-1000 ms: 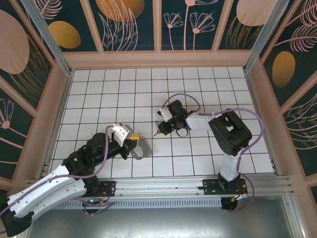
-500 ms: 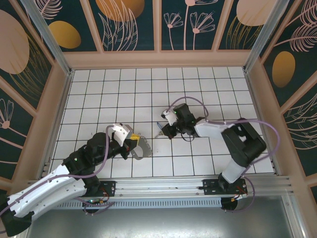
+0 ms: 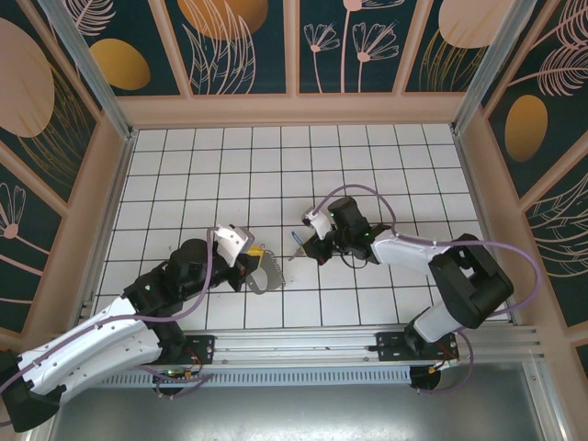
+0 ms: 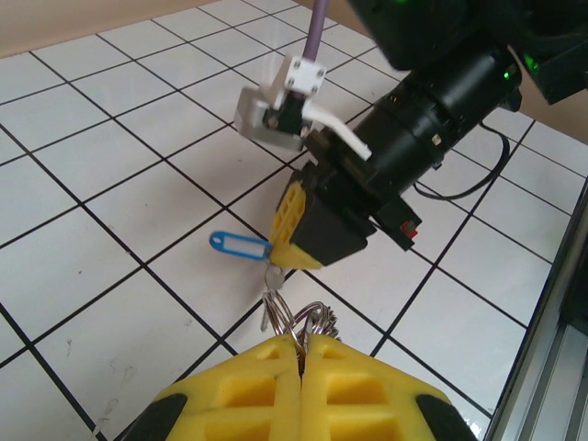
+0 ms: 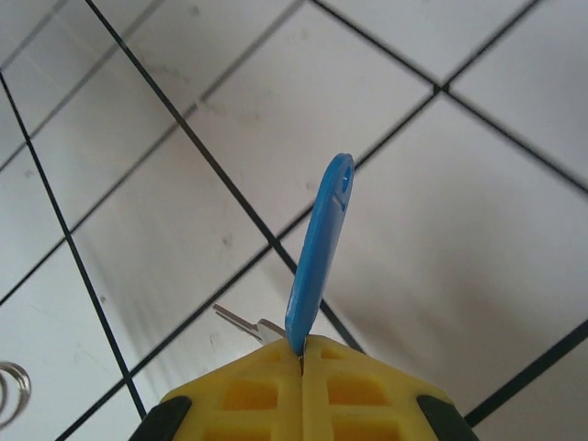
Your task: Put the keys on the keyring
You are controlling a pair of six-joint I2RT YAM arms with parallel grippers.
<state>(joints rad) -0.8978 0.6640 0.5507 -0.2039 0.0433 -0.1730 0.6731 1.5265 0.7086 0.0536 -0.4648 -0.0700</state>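
In the top view, the left gripper (image 3: 254, 266) is seen shut on the keyring (image 3: 268, 273), a rounded loop edged with small silvery bits, which sticks out of the jaws toward 5 o'clock. At 2 o'clock from it, just apart, the right gripper (image 3: 306, 246) is clamped on the key (image 3: 296, 242), whose blue head points to 11 o'clock. 1 key, 1 keyring and 2 grippers are counted on the white tiled table (image 3: 184, 184).

In the left wrist view, the yellow jaws of the left gripper (image 4: 301, 349) are pressed together at 6 o'clock, with the keyring (image 4: 308, 317) pinched between them as thin silvery wire loops. Just above, at 12 o'clock, the right gripper (image 4: 287, 257) is seen closed on the key (image 4: 237, 245), whose blue tag sticks out toward 9 o'clock.

In the right wrist view, the right gripper (image 5: 301, 354) is closed with no gap, and the key (image 5: 317, 248) is held by the lower end of its blue head, standing up toward 12 o'clock. 1 silvery blade (image 5: 241, 322) sticks out toward 10 o'clock. At 8 o'clock, a silvery wire coil (image 5: 7, 386) is cut by the frame edge.
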